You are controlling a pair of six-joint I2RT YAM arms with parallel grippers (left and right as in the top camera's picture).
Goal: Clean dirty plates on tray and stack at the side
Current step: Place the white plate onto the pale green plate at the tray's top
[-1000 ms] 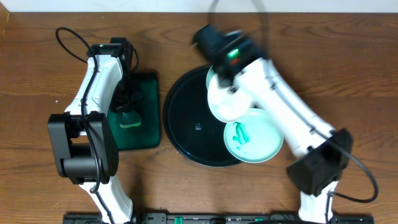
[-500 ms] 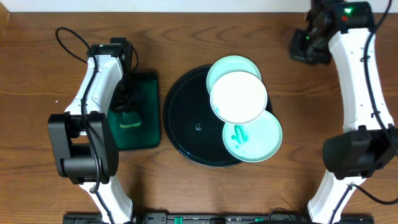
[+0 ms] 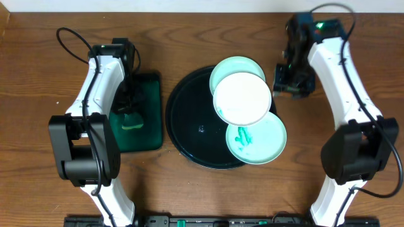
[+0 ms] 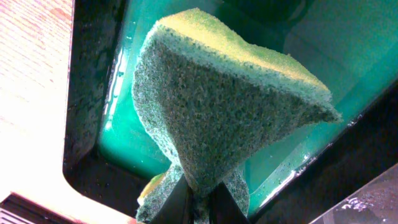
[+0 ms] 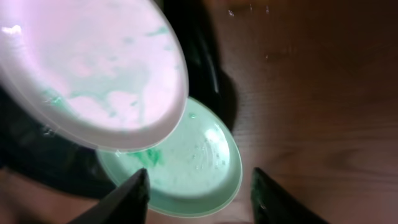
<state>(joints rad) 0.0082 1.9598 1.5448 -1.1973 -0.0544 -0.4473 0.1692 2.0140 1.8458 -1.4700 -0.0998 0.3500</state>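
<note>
Nearest the robot's side, the near mint plate [image 3: 260, 144] lies on the right edge of the black tray [image 3: 189, 120], hanging out over the rim, with a bright green smear left of its middle. Just behind it, the white plate [image 3: 242, 99] rides on top, overlapping both mint ones. Close up, its face shows a washed-out green tint in patches. Behind that, the far mint plate [image 3: 235, 65] peeks out as a pale crescent at the tray's far rim.

Over on the right, the right gripper [image 5: 199, 177] hangs just beside the plates above the tabletop [image 3: 353, 38], fingers spread, nothing between them. On the left, the left gripper [image 4: 198, 194] is pinched tight on a green sponge [image 4: 224, 112] above the wet dark-green tray [image 3: 146, 88].
</note>
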